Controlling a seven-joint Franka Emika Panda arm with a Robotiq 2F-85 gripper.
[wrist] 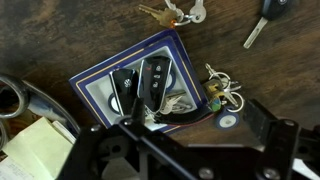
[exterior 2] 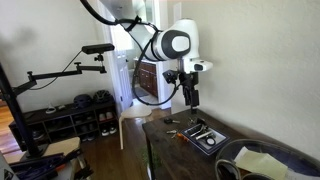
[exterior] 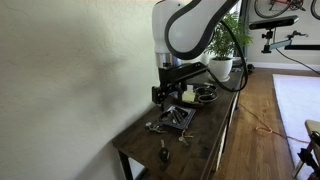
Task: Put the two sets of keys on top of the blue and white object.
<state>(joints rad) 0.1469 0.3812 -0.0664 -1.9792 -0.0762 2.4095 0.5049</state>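
A blue and white flat object (wrist: pixel 105 82) lies on the dark wooden table (wrist: pixel 270 70). Two black key fobs (wrist: pixel 142 82) rest on it, and their ring of keys (wrist: pixel 224 95) hangs over its edge. A second bunch of keys (wrist: pixel 175 12) lies on the table beyond it, and a single black-headed key (wrist: pixel 264 20) lies near that. My gripper (wrist: pixel 185 140) hangs above the object, open and empty. In both exterior views it hovers (exterior: pixel 165 93) (exterior 2: pixel 190 96) over the object (exterior: pixel 178 118) (exterior 2: pixel 205 135).
A paper pad (wrist: pixel 35 145) and a dark round rim (wrist: pixel 15 98) lie beside the object. A potted plant (exterior: pixel 222 62) and a bowl (exterior: pixel 205 95) stand at the table's far end. A wall runs along one side (exterior: pixel 70 80).
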